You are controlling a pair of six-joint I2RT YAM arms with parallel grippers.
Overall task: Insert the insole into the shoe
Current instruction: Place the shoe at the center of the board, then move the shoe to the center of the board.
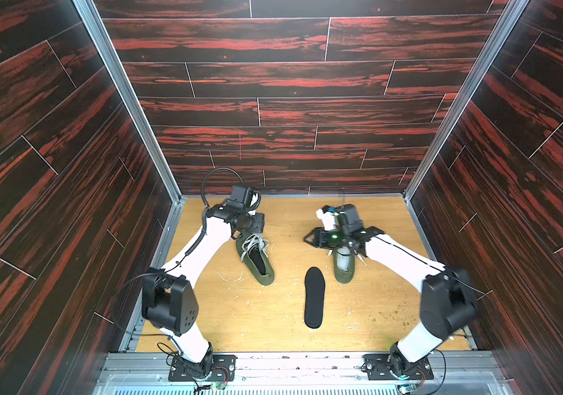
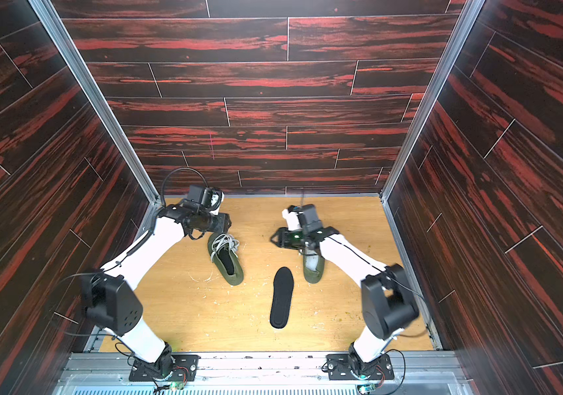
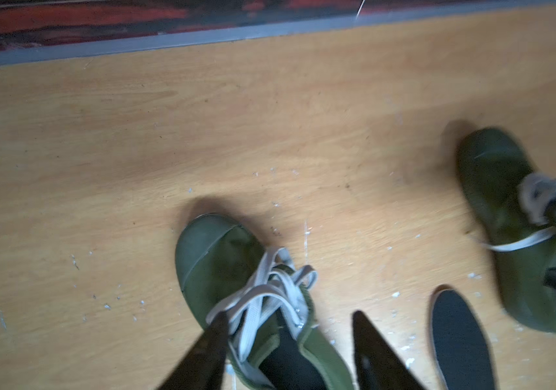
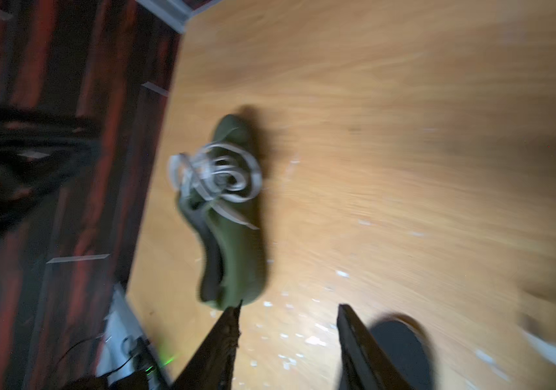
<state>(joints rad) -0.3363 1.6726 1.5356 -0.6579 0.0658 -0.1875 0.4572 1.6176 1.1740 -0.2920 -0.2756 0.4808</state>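
**One shoe filled, one insole waiting**

The left shoe (image 1: 267,277) is already carrying a fitted insole (image 1: 259,261), and the left claw (image 3: 290,315) is gaping empty over it. The loose insole (image 1: 314,297) is lying mid-desk (image 1: 239,318), just beside the unfilled right shoe (image 1: 344,270). The right claw (image 4: 290,304) is hovering with jaws apart, holding nothing.

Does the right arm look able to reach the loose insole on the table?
Probably yes: the insole lies flat and uncovered beside the shoe under that arm, and the right gripper is open and empty nearby.
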